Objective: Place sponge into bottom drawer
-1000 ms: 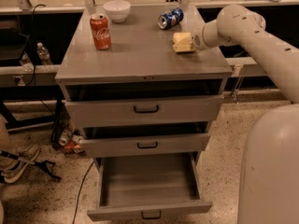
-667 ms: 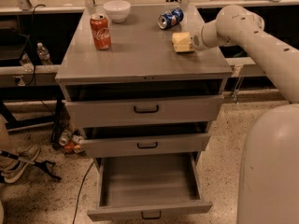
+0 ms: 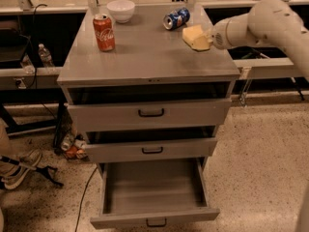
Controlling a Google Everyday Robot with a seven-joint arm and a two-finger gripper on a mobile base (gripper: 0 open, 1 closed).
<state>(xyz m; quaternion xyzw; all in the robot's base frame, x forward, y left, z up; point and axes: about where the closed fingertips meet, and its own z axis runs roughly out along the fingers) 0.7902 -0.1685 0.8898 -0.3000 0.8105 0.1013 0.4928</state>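
The pale-yellow sponge [image 3: 195,36] is at the right rear of the grey cabinet top [image 3: 145,57], held just above the surface. My cream gripper [image 3: 208,38] reaches in from the right and is shut on the sponge's right end. The bottom drawer [image 3: 120,219] is pulled far out at floor level, and its inside shows nothing in it. Its black handle [image 3: 156,222] is on the front. The gripper is high above the drawer and to the right of it.
A red cola can [image 3: 104,32] stands at the left of the top. A white bowl [image 3: 120,9] and a blue can lying on its side [image 3: 176,18] are at the back. The top drawer [image 3: 150,113] and middle drawer [image 3: 152,150] are slightly ajar. Cans [image 3: 72,146] and a cable lie on the floor at left.
The gripper and the sponge have shifted slightly right and up off the cabinet top. The drawers and cans have not moved.
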